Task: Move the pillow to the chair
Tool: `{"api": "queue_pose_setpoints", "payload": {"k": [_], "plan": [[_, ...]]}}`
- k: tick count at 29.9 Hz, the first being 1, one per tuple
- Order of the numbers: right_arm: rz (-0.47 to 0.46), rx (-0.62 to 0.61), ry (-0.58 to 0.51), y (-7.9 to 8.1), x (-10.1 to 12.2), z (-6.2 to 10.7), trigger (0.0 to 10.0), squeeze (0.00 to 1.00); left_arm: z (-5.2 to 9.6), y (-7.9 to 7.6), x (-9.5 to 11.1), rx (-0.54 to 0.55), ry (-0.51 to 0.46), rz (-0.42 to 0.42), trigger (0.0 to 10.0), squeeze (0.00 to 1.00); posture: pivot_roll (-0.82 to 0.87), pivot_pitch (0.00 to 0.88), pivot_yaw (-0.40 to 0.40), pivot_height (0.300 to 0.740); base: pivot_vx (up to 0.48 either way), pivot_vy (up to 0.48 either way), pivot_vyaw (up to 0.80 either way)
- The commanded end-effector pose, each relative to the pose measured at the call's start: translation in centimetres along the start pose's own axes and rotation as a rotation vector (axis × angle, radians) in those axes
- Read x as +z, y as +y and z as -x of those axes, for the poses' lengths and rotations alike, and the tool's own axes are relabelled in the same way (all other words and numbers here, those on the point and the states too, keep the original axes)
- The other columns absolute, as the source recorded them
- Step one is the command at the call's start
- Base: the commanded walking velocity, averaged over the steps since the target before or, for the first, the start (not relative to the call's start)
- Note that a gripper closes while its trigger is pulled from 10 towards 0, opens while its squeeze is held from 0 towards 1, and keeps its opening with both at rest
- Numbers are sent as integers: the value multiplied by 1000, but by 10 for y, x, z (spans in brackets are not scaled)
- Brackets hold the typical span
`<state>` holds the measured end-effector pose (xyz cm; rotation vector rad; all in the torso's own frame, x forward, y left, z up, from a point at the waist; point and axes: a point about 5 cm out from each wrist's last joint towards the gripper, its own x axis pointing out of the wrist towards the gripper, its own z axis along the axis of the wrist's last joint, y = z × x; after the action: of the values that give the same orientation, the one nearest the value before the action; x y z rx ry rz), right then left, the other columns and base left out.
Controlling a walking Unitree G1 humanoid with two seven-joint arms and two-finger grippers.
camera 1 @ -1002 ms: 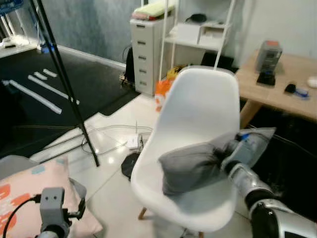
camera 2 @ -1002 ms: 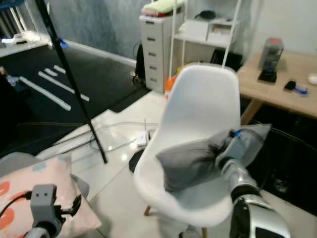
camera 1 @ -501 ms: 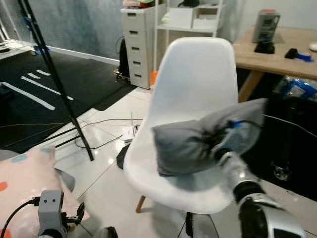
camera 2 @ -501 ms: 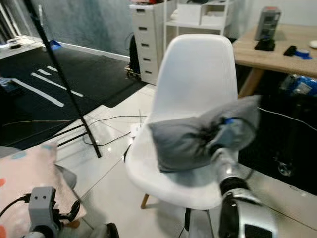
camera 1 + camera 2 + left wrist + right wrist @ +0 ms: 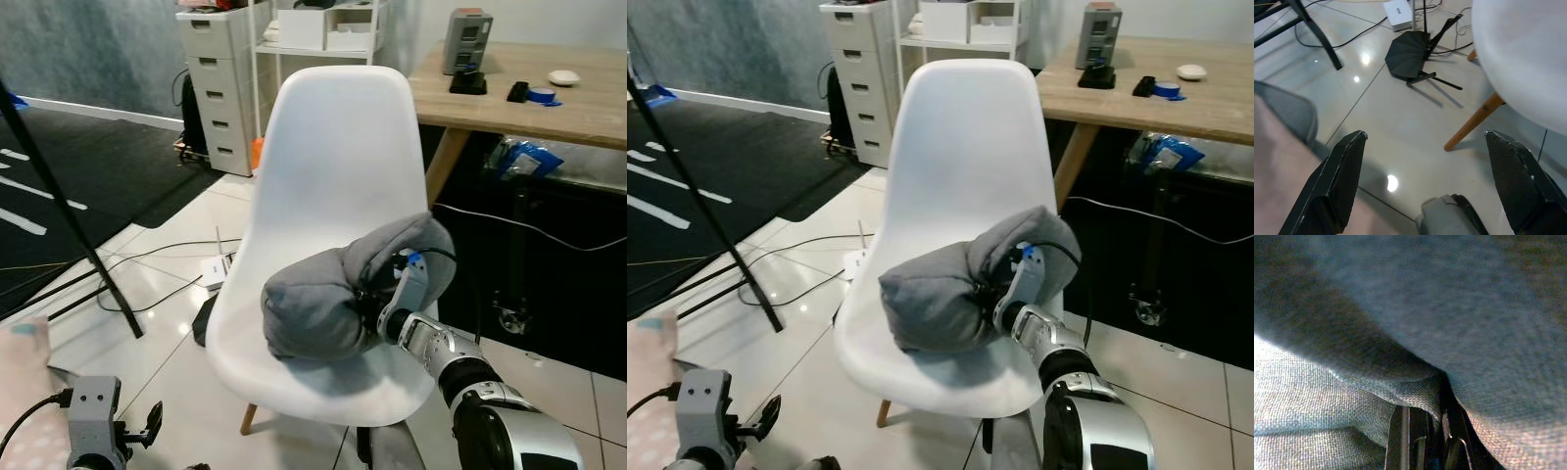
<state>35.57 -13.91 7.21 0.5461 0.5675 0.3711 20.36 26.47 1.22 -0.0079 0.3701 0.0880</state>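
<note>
Since a second ago my right gripper (image 5: 991,294) has carried the grey pillow (image 5: 333,299) lower, so it now sits on the seat of the white chair (image 5: 328,137). My fingers are still pinched on a fold of its fabric. My left gripper (image 5: 1425,181) hangs spread wide above the tiled floor (image 5: 1396,132).

Fingertips closed on cloth

We saw the right gripper (image 5: 377,305) sunk into the grey pillow (image 5: 333,299), its fingertips closed on a fold of the cloth.
</note>
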Motion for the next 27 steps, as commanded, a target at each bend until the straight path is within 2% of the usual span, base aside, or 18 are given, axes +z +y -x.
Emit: {"api": "queue_pose_setpoints", "payload": {"k": [1, 3, 5, 6, 8, 9, 11, 13, 14, 15, 17, 18, 21, 23, 24, 25, 26, 27], "plan": [[-118, -66, 350, -17, -76, 11, 10000, 0, 3, 6, -1, 10, 14, -4, 10000, 0, -65, 148, 59, 455, 0, 0, 0], [-113, 14, 395, -18, -75, 15, 10000, 0, 3, 4, -2, 7, 20, -2, 10000, 0, -66, 149, 56, 445, 0, 0, 0], [-90, 44, 362, -21, -67, 17, 10000, 0, 3, 3, -3, 6, 22, 0, 10000, 0, -71, 150, 55, 445, 0, 0, 0], [-69, 53, 302, -24, -57, 18, 10000, 0, 4, 3, -3, 6, 24, 1, 10000, 0, -72, 150, 55, 445, 0, 0, 0], [-45, -23, 39, -39, -11, 25, 10000, 0, 4, 1, -5, 5, 31, 5, 10000, 0, -84, 150, 50, 445, 0, 0, 0], [-45, -23, 39, -39, -11, 25, 10000, 0, 4, 1, -5, 5, 31, 5, 10000, 0, -84, 150, 50, 445, 0, 0, 0], [-65, -131, -230, -55, 41, 43, 10000, 0, 3, 0, -6, 3, 35, 8, 10000, 0, -88, 150, 49, 445, 0, 0, 0], [-65, -131, -230, -55, 41, 43, 10000, 0, 3, 0, -6, 3, 35, 8, 10000, 0, -88, 150, 49, 445, 0, 0, 0], [-65, -200, -382, -64, 71, 59, 10000, 0, 2, -1, -6, 2, 35, 11, 10000, 0, -93, 148, 48, 445, 0, 0, 0], [-65, -200, -382, -64, 71, 59, 10000, 0, 2, -1, -6, 2, 35, 11, 10000, 0, -93, 148, 48, 445, 0, 0, 0], [-59, -183, -609, -62, 124, 84, 10000, 0, 1, -3, -7, -2, 37, 15, 10000, 0, -103, 146, 40, 445, 0, 0, 0], [-59, -183, -609, -62, 124, 84, 10000, 0, 1, -3, -7, -2, 37, 15, 10000, 0, -103, 146, 40, 445, 0, 0, 0], [-45, -42, -533, -44, 130, 76, 10000, 0, 0, -4, -7, -3, 37, 18, 10000, 0, -105, 137, 34, 445, 0, 0, 0], [49, 91, -295, -31, 97, 54, 10000, 0, -1, -5, -8, 3, 34, 26, 10000, 0, -109, 133, 28, 445, 0, 0, 0], [49, 91, -295, -31, 97, 54, 10000, 0, -1, -5, -8, 3, 34, 26, 10000, 0, -109, 133, 28, 445, 0, 0, 0], [116, 136, -188, -28, 75, 46, 10000, 0, -1, -5, -8, 5, 34, 28, 10000, 0, -110, 132, 28, 445, 0, 0, 0], [116, 136, -188, -28, 75, 46, 10000, 0, -1, -5, -8, 5, 34, 28, 10000, 0, -110, 132, 28, 445, 0, 0, 0], [127, 186, -64, -24, 48, 37, 10000, 0, 0, -6, -9, 3, 35, 29, 10000, 0, -109, 132, 28, 445, 0, 0, 0]]}}
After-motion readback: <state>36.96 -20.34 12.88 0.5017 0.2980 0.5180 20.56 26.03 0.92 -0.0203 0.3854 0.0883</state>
